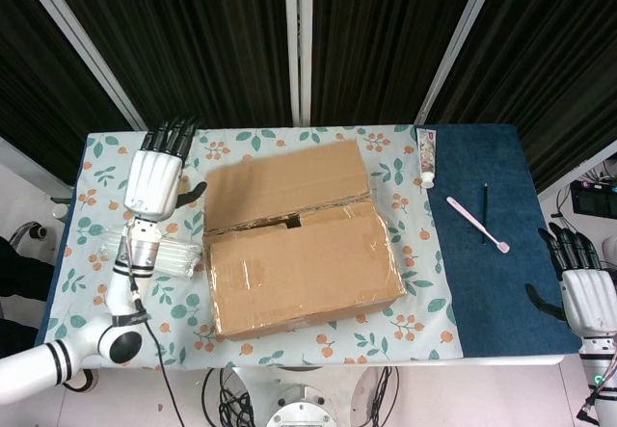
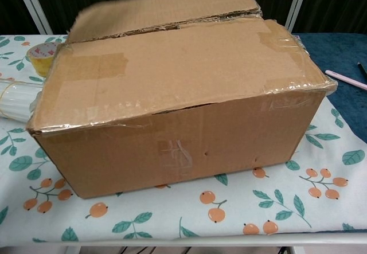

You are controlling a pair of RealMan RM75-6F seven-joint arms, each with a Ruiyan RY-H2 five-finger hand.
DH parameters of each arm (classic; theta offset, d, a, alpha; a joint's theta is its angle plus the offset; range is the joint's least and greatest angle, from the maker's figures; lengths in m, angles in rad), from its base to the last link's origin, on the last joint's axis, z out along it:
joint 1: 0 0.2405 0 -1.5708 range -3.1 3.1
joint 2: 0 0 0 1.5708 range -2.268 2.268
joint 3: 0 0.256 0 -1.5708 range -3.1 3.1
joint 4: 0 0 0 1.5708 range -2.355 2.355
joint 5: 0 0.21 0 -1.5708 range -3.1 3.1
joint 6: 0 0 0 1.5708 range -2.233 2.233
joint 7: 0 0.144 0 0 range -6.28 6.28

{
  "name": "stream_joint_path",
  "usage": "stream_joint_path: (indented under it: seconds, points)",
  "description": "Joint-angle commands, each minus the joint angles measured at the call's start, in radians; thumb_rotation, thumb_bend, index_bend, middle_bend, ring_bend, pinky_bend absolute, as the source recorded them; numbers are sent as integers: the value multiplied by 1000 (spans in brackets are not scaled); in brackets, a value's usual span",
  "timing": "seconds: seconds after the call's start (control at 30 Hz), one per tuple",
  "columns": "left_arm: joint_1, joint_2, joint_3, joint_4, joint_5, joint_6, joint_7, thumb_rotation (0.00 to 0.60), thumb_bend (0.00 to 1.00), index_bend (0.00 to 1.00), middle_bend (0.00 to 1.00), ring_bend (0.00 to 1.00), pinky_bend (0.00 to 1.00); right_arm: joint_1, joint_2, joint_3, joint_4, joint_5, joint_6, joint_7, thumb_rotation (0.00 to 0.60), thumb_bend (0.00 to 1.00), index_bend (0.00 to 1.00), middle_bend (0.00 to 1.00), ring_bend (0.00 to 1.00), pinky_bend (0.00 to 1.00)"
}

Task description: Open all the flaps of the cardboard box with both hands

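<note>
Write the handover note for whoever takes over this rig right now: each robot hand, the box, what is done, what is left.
Left robot hand: empty, fingers apart, raised beside the box's far left corner.
Right robot hand: empty, at the table's right edge, away from the box.
Cardboard box: mid-table on the floral cloth.
Done: far flap folded back.
Left: near flap lies flat over the top; other flaps not visible.

Tape roll [image 2: 42,57] and a clear wrapped bundle [image 1: 164,256] lie by the left hand; toothpaste tube [image 1: 425,156], toothbrush [image 1: 476,224] and pen [image 1: 484,213] lie nearer the right.
</note>
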State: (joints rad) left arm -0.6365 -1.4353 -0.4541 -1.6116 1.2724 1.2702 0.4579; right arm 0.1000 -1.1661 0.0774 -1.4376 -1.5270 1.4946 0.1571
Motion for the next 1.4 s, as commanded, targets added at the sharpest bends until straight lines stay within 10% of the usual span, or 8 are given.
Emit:
stream_joint_path:
  seconds: [0.03, 0.43, 0.63, 0.93, 1.4]
  points:
    - [86, 106, 38, -89, -15, -12, -191, 464, 31, 81, 117, 91, 206, 6, 6, 4, 3, -67, 62, 29, 600, 209, 0, 0, 0, 0]
    - [365, 373, 318, -116, 174, 82, -429, 429, 0, 108, 120, 91, 206, 182, 208, 76, -300, -253, -19, -154, 600, 164, 0, 0, 0, 0]
    - [467, 363, 395, -93, 192, 171, -425, 570, 87, 99, 120, 91, 206, 375, 226, 148, -433, -223, -257, -177, 600, 425, 47, 82, 0, 0]
    - [529, 329, 436, -41, 226, 232, -482, 574, 113, 99, 120, 91, 206, 692, 136, 245, -519, 204, -739, -415, 600, 790, 89, 159, 0, 0]
    - [541, 332, 430, 6, 224, 228, -553, 490, 175, 99, 124, 91, 205, 1011, -23, 189, -462, 719, -805, -689, 600, 1000, 154, 180, 0, 0]
